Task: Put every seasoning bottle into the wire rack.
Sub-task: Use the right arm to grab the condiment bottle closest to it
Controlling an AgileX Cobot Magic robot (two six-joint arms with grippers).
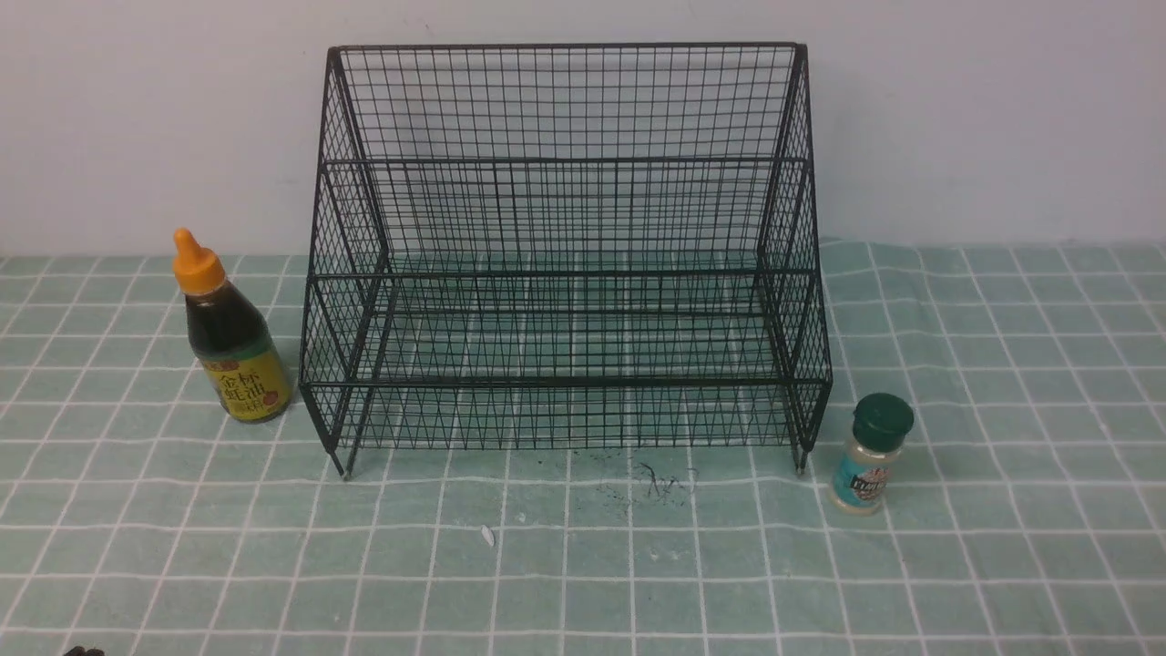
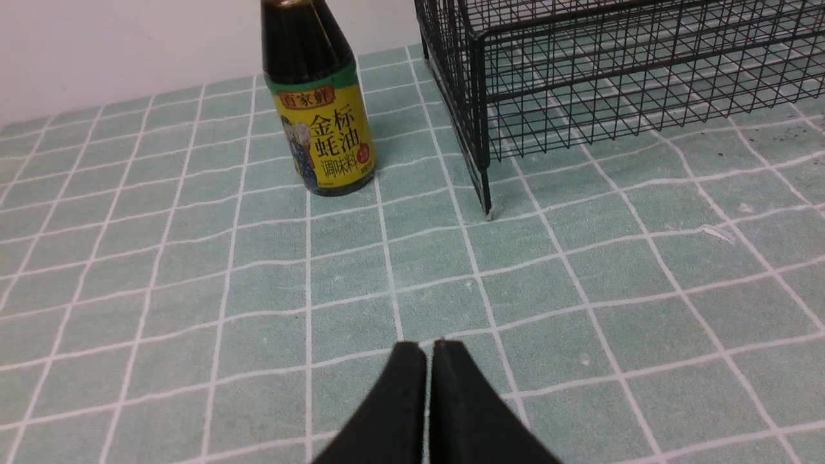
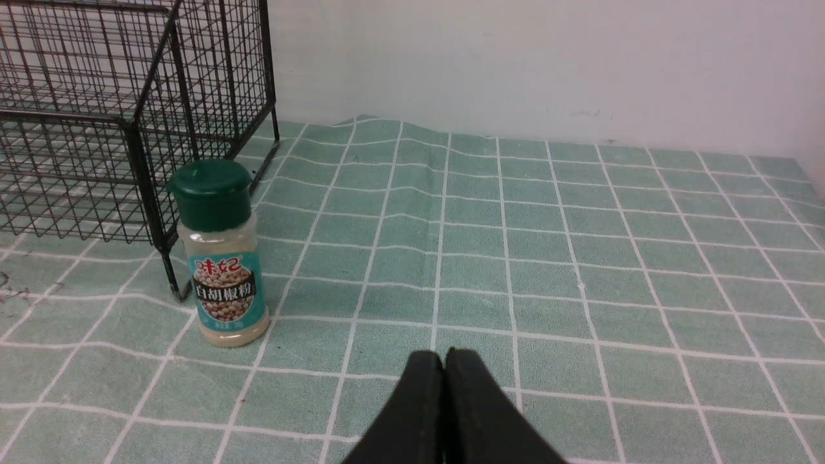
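The black wire rack (image 1: 565,264) stands at the back middle of the table, with nothing in its tiers. A dark-sauce bottle (image 1: 230,337) with an orange pointed cap and yellow-green label stands upright just left of the rack. A short shaker jar (image 1: 870,453) with a dark green lid and teal label stands upright by the rack's front right leg. My left gripper (image 2: 428,345) is shut and holds nothing, well short of the sauce bottle (image 2: 320,109). Shut too and holding nothing, my right gripper (image 3: 443,353) sits short of the shaker jar (image 3: 220,254). Only a dark tip of my left gripper shows in the front view, at the bottom left edge.
A green checked cloth (image 1: 583,547) covers the table, and a pale wall rises right behind the rack. Dark smudges (image 1: 651,483) and a small white fleck (image 1: 487,536) mark the cloth in front of the rack. The cloth bulges in a fold (image 3: 367,125) by the wall.
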